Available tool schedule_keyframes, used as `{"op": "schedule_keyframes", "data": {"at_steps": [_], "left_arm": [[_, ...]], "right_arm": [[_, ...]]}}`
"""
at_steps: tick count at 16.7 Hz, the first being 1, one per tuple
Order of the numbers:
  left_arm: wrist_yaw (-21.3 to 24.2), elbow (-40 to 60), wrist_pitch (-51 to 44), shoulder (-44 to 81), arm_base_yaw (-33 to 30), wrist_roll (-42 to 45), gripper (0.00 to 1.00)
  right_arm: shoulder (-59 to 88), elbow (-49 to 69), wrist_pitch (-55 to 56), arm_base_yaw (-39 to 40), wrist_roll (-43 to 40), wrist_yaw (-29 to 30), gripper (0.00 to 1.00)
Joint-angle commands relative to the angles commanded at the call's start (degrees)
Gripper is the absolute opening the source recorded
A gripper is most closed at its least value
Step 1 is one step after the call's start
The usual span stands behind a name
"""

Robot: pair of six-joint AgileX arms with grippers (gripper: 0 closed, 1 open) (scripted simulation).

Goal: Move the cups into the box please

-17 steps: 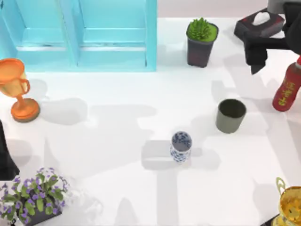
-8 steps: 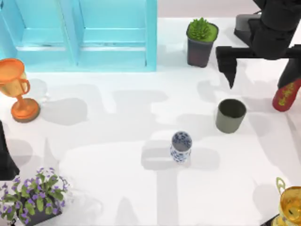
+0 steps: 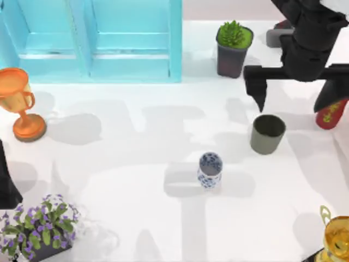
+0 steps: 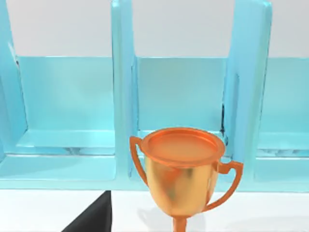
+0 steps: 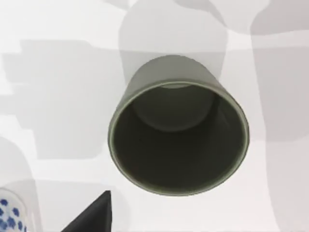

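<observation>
The dark olive-grey cup (image 3: 268, 134) stands upright right of the table's centre, and the right wrist view looks straight down into the same cup (image 5: 178, 125). The slimmer white cup with blue flowers (image 3: 210, 170) stands to its front left, with its edge at a corner of the right wrist view (image 5: 8, 213). My right gripper (image 3: 292, 95) hangs open just behind and above the olive cup, fingers spread wide and holding nothing; one dark fingertip (image 5: 91, 217) shows. The cyan box (image 3: 131, 54) lies at the back left. My left arm (image 3: 6, 185) is parked at the left edge.
An orange trophy goblet (image 3: 19, 103) stands left, in front of the box (image 4: 63, 159). A potted succulent (image 3: 233, 49) is behind the cups, a red bottle (image 3: 330, 113) at the right, a gold trophy (image 3: 337, 240) front right, a flower pot (image 3: 38, 229) front left.
My right arm has swung in from the back right corner toward the olive cup, now covering the tissue box and part of the red bottle. The cups have not moved.
</observation>
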Motion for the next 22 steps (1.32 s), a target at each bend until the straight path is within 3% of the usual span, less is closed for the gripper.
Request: {"op": "schedule_keyframes", "data": {"at_steps": [8,14,22], "left_arm": [[0.0,0.0,0.0,0.0,0.0,0.0,1.0],[0.0,0.0,0.0,0.0,0.0,0.0,1.0],[0.0,0.0,0.0,0.0,0.0,0.0,1.0]], "right_arm": [[2.07,-11.6,13.73,-0.44,-0.35,0.01,1.0],[2.67,-12.73,15.5,-0.76,-0.7,0.1,1.0],[2.67,-12.73,15.5,-0.76,-0.7,0.1,0.4]]}}
